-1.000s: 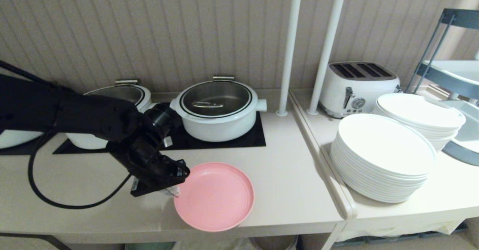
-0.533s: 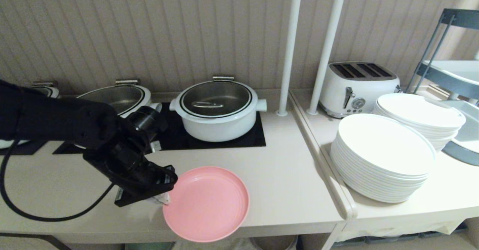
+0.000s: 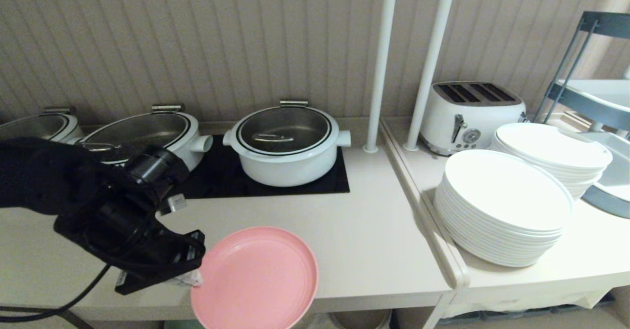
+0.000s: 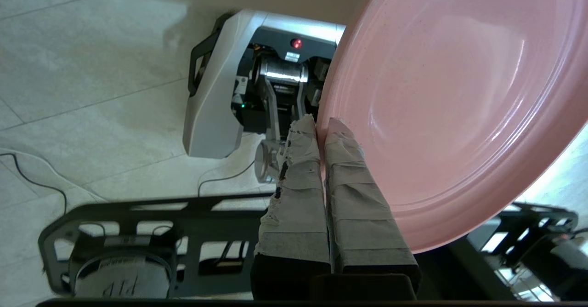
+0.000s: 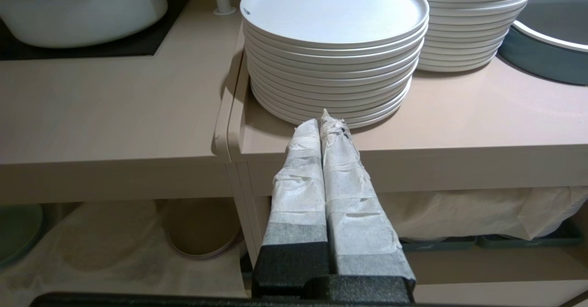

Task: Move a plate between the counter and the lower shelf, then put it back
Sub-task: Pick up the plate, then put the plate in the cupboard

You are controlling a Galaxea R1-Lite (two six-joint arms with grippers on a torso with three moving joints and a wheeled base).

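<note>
Pink plate (image 3: 256, 279) is pinched at its rim by the left gripper (image 3: 189, 277), overhanging the counter (image 3: 374, 250) front edge. Right gripper (image 5: 324, 123) is closed, empty, before the white plate stacks (image 5: 335, 54).

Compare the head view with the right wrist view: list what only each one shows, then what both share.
Only the head view: the left hand shut on the rim of the pink plate, which overhangs the counter's front edge, and the toaster.

Only the right wrist view: the right hand, shut and empty, in front of the cabinet; below the counter, the lower shelf draped in white cloth, with a beige-grey plate.

Both: the counter, the white pot and the white plate stacks.
</note>
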